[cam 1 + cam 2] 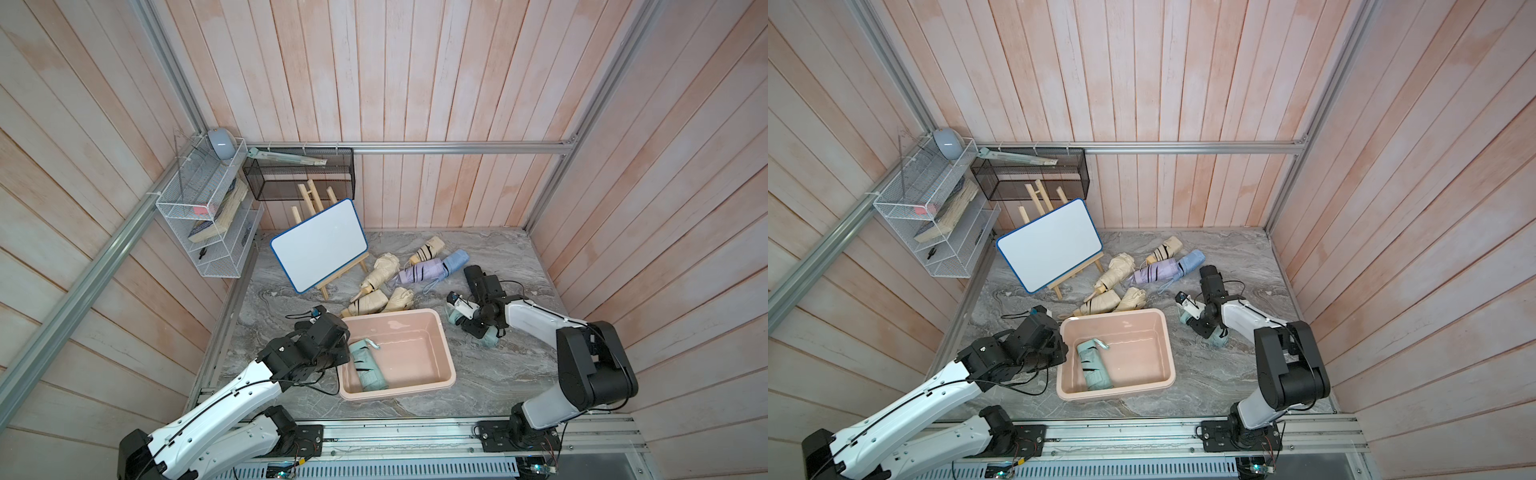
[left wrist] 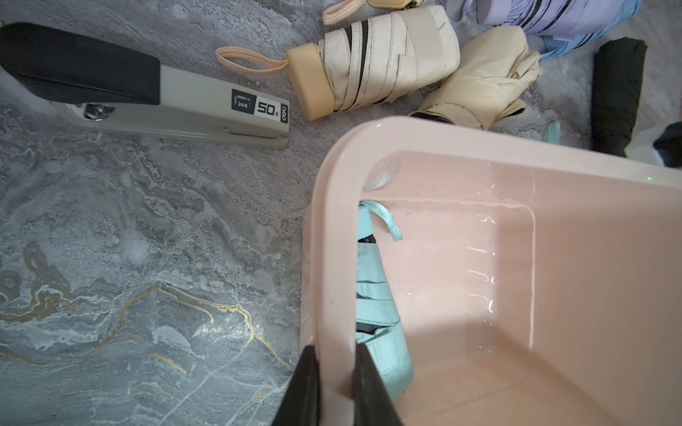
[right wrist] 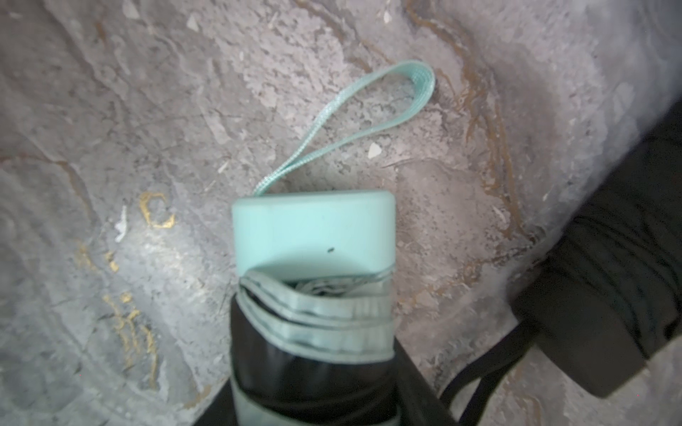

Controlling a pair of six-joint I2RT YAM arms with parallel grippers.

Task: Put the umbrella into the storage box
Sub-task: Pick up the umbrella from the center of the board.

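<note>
Logging layout on the grey marbled tabletop point(image 1: 498, 374): the pale pink rectangular plastic storage box point(image 1: 399, 390) sits centre, one mint folded umbrella point(image 1: 368, 368) already inside, left gripper point(image 2: 336, 348) clamped on its left rim. A second mint-green folded fabric umbrella point(image 1: 493, 336) lies on the table just right of the box, right gripper point(image 1: 473, 326) pinched across its canopy. Judged light, cloth soft and slippery; the rigid mint handle cap point(image 3: 313, 228) offers firmer purchase. Its loose wrist strap point(image 3: 426, 83) may snag.
</note>
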